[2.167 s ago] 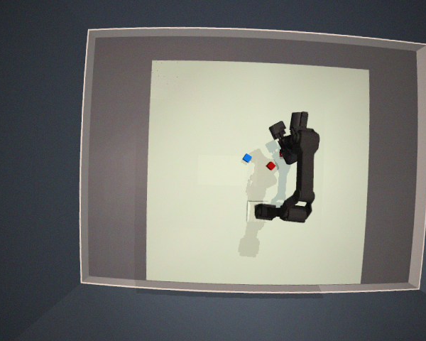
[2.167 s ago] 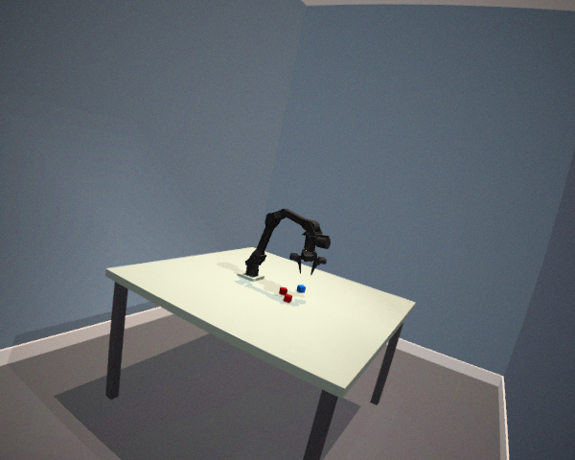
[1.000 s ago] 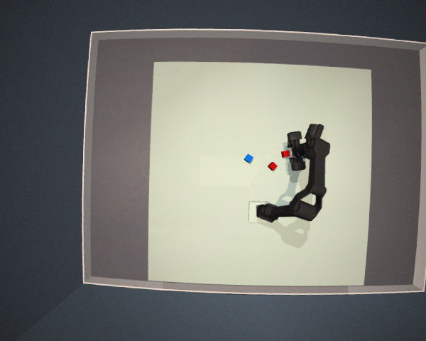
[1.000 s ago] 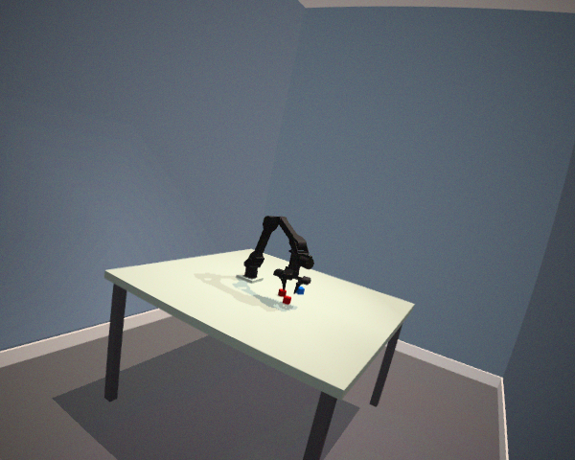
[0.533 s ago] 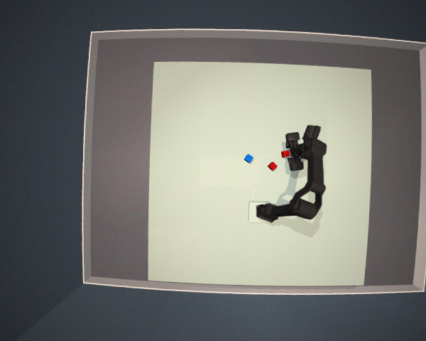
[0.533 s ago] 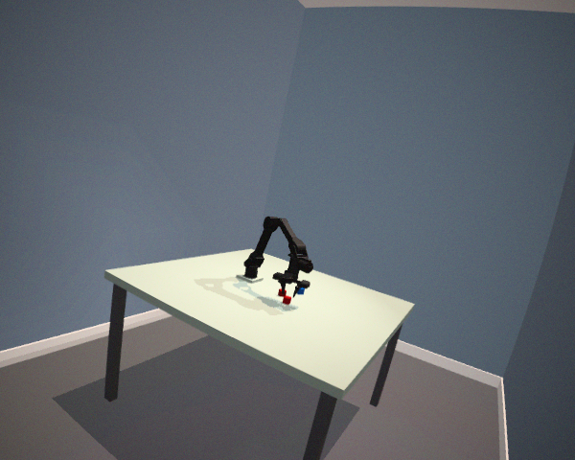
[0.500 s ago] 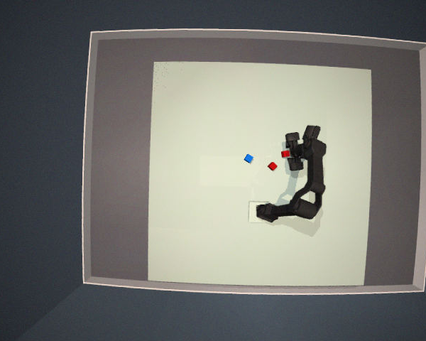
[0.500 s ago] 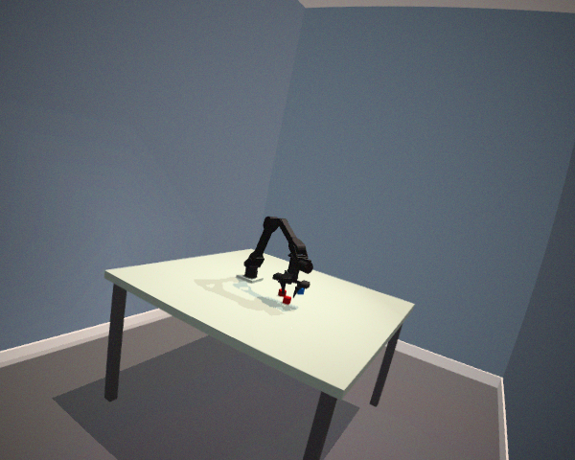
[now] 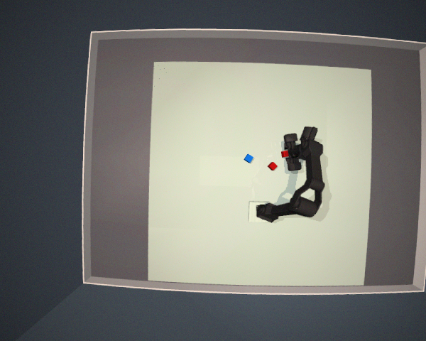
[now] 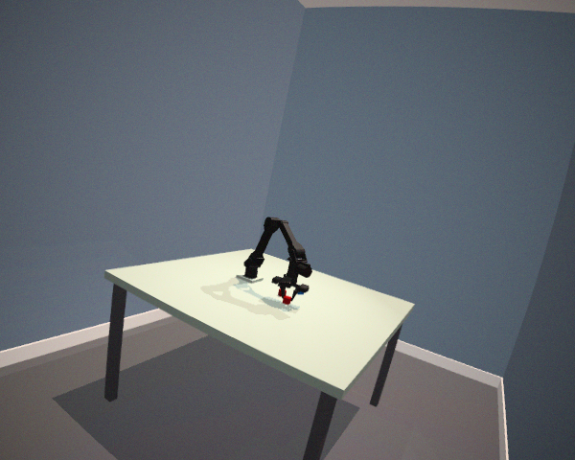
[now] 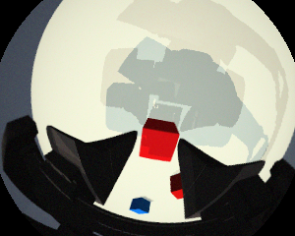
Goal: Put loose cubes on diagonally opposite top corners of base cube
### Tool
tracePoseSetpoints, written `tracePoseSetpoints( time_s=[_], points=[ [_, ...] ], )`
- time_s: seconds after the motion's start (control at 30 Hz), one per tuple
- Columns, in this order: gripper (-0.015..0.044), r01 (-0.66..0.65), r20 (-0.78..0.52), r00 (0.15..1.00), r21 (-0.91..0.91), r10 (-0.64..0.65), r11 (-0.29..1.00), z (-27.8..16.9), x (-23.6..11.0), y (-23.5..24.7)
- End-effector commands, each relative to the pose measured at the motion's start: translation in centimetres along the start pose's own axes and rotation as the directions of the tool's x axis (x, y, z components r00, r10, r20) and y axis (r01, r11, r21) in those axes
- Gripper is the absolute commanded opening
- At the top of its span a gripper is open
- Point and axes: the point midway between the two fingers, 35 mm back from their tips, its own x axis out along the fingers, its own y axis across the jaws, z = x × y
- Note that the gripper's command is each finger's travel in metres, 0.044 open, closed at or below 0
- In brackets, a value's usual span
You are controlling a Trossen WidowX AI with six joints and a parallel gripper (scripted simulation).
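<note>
A red cube (image 9: 285, 153) (image 10: 287, 300) (image 11: 158, 144) stands on the table between my fingertips. My gripper (image 11: 158, 138) points down, part-way open, with one finger on each side of this cube and only thin gaps in the wrist view. Contact cannot be told. A second red cube (image 9: 272, 166) (image 11: 176, 187) sits on the table nearby, partly hidden by the right finger in the wrist view. A blue cube (image 9: 248, 158) (image 10: 300, 292) (image 11: 140, 206) sits apart on the table, beyond the second red cube. No cube rests on another.
The pale table (image 9: 198, 110) (image 10: 327, 346) carries the cubes and the arm's base plate (image 9: 253, 216) (image 10: 245, 278). The black arm (image 9: 314, 165) (image 10: 290, 238) bends out around the right side in the top view. Its shadow lies on the table.
</note>
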Motion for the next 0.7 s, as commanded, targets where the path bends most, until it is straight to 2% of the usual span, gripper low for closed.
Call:
tracePoseSetpoints(
  time_s=[0.0,0.17,0.67],
  points=[
    [0.0107,0.001,-0.004,1.0,0.005,-0.001,1.0,-0.1,0.2,-0.1],
    [0.0105,0.001,-0.004,1.0,0.005,-0.001,1.0,0.0,0.0,0.0],
    [0.0105,0.001,-0.004,1.0,0.005,-0.001,1.0,0.2,-4.6,0.4]
  ],
)
